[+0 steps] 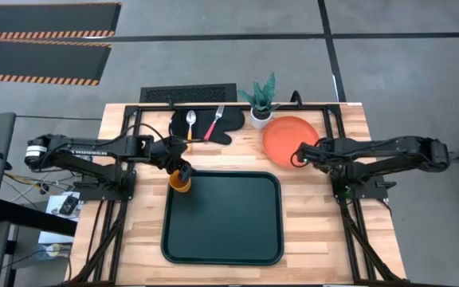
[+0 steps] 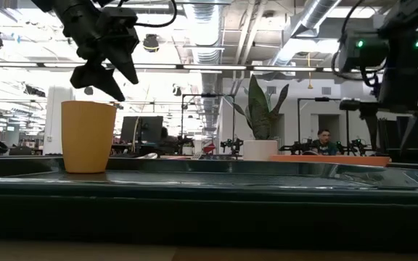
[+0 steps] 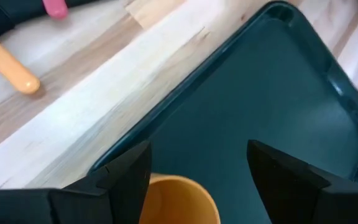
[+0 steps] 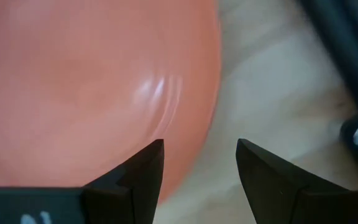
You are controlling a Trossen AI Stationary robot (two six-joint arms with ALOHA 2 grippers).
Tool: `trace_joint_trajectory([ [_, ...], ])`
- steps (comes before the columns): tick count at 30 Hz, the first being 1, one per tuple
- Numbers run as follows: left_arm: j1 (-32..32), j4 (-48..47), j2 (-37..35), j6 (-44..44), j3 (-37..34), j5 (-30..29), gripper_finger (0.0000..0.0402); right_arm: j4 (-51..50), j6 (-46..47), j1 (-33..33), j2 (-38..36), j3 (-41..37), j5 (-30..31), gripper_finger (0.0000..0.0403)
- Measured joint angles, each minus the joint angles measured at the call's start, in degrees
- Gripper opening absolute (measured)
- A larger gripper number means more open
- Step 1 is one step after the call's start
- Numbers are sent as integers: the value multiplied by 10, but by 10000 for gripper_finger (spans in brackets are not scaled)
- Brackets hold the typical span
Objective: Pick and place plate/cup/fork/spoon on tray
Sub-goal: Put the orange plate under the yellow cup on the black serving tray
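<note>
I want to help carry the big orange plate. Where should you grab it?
Grab the plate by its thin rim, coming from the side nearest the right tool, whose open fingers already sit either side of that edge. It lies flat on the table, so the edge is probably the only part to pinch.

A pale wood table [image 1: 309,239] on a black frame stands on a grey concrete floor [image 1: 213,64] crossed by dark lines. Black mats [image 1: 42,48] edged with orange stripes lie far left. Beyond the table the room is an open hall with bright ceiling lights, silver ducts [image 2: 318,18] and a seated person [image 2: 324,139].
</note>
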Motion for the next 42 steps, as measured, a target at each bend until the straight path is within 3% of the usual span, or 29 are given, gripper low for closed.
trace_joint_trajectory([
  [5,14,22,0,-4,0,26,249,18,1,-43,40,-9,4,225],
  [12,26,43,0,-5,0,32,249,127,-25,-82,99,-34,-15,208],
  [15,30,51,0,-5,0,32,249,133,-27,-91,114,-33,-26,158],
  [19,36,52,0,-4,0,32,249,130,-25,-88,115,-32,-18,51],
  [21,38,52,0,0,0,32,249,131,-24,-84,108,-32,-7,18],
  [32,39,89,0,17,0,33,249,112,-7,-68,30,-34,-6,7],
  [42,47,156,0,13,0,31,249,77,-28,-8,-34,23,56,3],
])
